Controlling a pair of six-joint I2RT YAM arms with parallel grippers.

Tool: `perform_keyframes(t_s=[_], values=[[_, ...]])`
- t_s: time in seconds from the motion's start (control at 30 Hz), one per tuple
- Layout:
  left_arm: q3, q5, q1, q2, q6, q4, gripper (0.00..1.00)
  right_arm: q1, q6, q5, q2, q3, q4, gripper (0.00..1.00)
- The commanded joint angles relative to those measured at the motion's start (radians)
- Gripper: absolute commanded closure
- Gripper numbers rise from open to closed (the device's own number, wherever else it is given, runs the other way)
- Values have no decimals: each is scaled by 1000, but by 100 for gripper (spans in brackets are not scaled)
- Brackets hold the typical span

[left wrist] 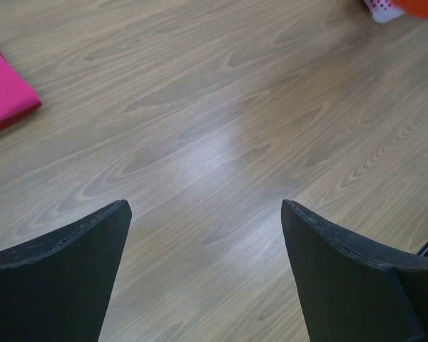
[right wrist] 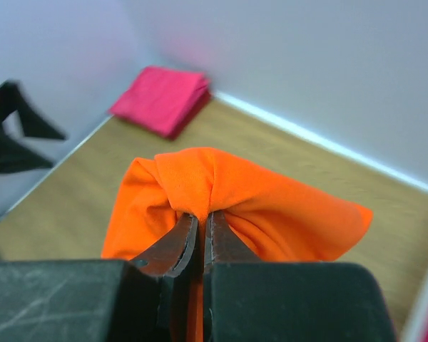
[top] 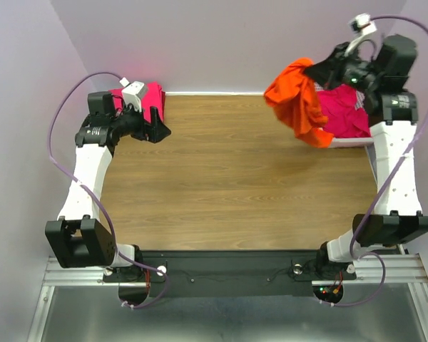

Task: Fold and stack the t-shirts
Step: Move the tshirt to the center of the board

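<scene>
between right fingers (right wrist: 172, 246): orange t-shirt (right wrist: 228, 185) (pinched)

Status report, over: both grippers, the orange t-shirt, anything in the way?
Left gripper open, empty, over bare table. Right gripper shut on orange t-shirt, hanging by the basket. Folded pink t-shirt at far-left corner; nothing seen in the way.

Robot's left arm (top: 89, 171) stretched forward at far left, jaws spread wide, right arm (top: 392, 164) raised at far right, jaws pinched on orange t-shirt (top: 292, 100)
</scene>
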Motion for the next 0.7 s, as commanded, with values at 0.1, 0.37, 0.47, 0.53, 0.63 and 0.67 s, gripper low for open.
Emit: perform_keyframes(t_s=[0.1, 0.37, 0.47, 0.53, 0.63, 0.67], values=[[52, 53, 8, -61, -21, 60, 1, 213, 126, -5, -3, 1, 179, 99], [64, 55, 13, -64, -33, 70, 1, 317, 235, -34, 39, -123, 248, 100], [59, 46, 16, -66, -26, 68, 1, 361, 209, -21, 30, -212, 256, 99], [58, 44, 19, -60, -26, 68, 1, 400, 198, -9, 27, -257, 258, 99], [53, 45, 21, -55, -35, 76, 1, 430, 184, 6, 36, -364, 259, 99], [49, 44, 19, -55, -36, 80, 1, 434, 183, 15, 42, -392, 259, 98]])
